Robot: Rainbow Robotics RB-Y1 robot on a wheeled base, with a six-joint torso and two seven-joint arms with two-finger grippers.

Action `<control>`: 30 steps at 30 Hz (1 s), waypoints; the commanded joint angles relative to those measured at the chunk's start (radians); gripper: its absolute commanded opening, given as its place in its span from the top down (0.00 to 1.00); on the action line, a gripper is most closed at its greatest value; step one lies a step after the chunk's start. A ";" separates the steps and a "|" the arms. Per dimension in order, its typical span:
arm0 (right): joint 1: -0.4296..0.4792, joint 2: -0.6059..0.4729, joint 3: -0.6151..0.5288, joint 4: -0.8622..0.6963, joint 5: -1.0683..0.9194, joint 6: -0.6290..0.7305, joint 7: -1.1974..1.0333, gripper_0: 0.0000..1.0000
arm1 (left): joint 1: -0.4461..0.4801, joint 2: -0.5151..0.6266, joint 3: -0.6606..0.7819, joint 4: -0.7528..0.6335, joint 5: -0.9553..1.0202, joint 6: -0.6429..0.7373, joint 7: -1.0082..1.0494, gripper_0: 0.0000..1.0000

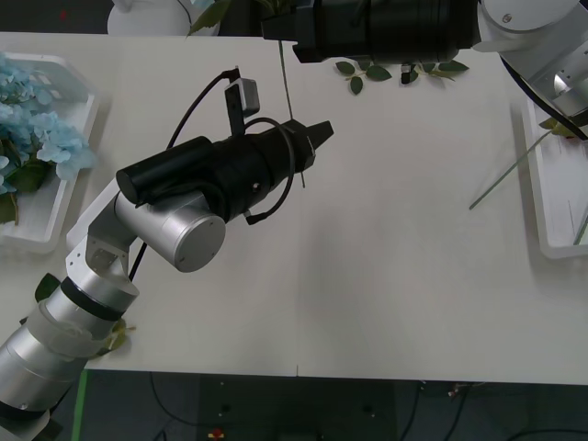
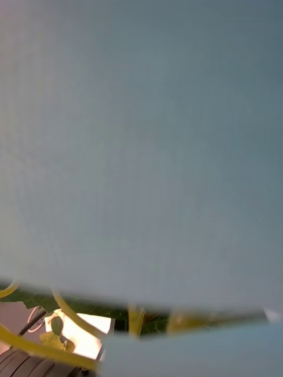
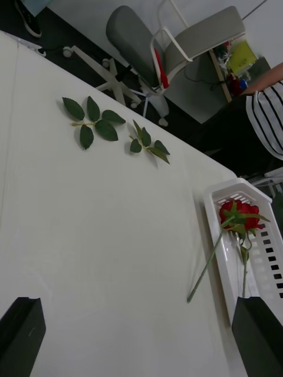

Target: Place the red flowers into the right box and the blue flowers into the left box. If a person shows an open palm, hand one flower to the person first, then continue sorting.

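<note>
L gripper (image 1: pixel 322 131) hovers over the mid table, well left of the right box (image 1: pixel 551 197), fingers (image 3: pixel 20 333) apart, a thin stem between them. R gripper (image 1: pixel 274 28) sits at the far table edge, also well left of that box; it's clamped. The thin stem (image 1: pixel 292 110) hangs just below it, and L is closing to grip it.

Count:
- red flowers (image 3: pixel 242 213): 2 stems, both in the right box, one poking over the rim
- blue flowers (image 1: pixel 37 124): bunched in the left box (image 1: pixel 78 138), opposite side; can't count separately
- leaf sprigs (image 3: pixel 91 121): at least 3, loose on the table
</note>
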 commanded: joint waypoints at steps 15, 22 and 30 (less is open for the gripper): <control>-0.011 0.012 0.001 -0.030 0.008 -0.022 -0.035 1.00 | -0.048 -0.023 -0.019 -0.010 -0.035 -0.038 0.043 1.00; -0.011 0.007 0.001 -0.031 0.027 -0.027 -0.023 0.47 | -0.048 -0.021 -0.017 -0.010 -0.053 -0.038 0.043 1.00; -0.011 -0.003 0.001 -0.036 0.039 -0.033 -0.012 0.22 | -0.046 -0.001 -0.013 -0.010 -0.074 -0.038 0.049 1.00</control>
